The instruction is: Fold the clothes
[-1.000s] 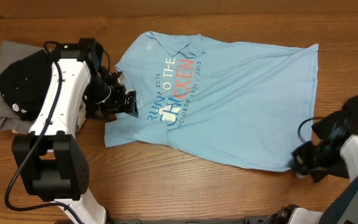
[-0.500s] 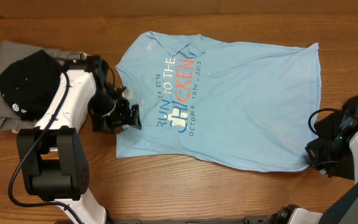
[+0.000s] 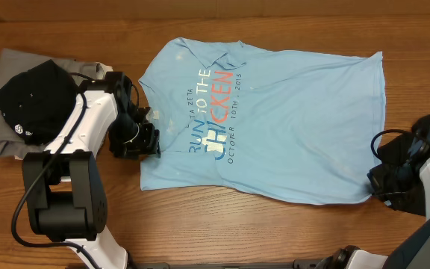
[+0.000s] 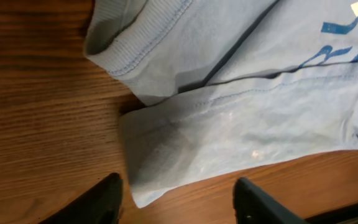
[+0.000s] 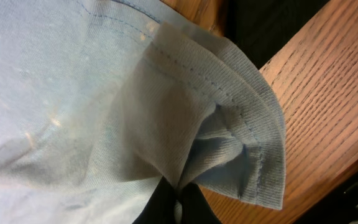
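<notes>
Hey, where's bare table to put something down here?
Bare wood runs along the near table edge below the light-blue T-shirt, and a thin strip beyond its far side. Crowded: the left, with the clothes pile and left gripper.

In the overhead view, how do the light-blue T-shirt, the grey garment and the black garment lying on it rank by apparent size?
1. light-blue T-shirt
2. grey garment, by its outline; much of it is covered
3. black garment
</notes>
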`<state>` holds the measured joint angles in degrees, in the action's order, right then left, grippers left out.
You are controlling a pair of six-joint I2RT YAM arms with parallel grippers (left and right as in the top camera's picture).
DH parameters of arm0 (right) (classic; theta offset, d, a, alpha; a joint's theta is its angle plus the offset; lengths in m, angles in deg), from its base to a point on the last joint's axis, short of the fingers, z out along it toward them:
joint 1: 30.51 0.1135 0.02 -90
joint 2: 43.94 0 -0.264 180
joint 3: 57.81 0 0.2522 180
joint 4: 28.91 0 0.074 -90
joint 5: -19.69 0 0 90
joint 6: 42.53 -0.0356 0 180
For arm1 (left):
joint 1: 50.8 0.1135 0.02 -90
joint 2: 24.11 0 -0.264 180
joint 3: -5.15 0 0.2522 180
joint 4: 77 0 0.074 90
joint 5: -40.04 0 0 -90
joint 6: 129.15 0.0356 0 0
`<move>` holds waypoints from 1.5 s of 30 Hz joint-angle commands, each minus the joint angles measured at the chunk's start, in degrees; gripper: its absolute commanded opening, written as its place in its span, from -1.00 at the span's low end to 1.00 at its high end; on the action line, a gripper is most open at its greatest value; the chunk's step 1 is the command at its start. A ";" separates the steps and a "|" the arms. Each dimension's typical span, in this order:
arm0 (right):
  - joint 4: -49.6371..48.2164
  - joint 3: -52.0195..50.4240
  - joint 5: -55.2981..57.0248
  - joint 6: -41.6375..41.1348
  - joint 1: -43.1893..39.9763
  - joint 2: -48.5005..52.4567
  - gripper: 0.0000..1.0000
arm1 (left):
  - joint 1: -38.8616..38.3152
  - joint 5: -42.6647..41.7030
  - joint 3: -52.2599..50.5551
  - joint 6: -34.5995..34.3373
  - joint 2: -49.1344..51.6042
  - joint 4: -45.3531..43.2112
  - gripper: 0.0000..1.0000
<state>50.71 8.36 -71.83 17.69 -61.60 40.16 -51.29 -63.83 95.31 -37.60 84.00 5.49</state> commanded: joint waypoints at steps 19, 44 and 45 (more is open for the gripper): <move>-0.15 0.44 -0.76 0.20 -0.04 -0.76 -0.92 | 0.46 3.13 -5.49 -0.07 -0.55 -5.16 0.54; 0.33 0.44 -0.72 0.90 -0.04 -0.76 -0.92 | 1.01 -7.61 -4.68 4.90 -0.68 -7.65 -0.92; 0.44 0.44 -0.72 1.05 -0.04 -0.76 -0.92 | 1.29 -6.88 -4.42 4.85 -0.68 -7.67 -0.92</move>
<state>51.04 8.36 -72.51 17.93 -61.60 40.16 -50.81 -70.93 88.67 -34.46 84.00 -2.38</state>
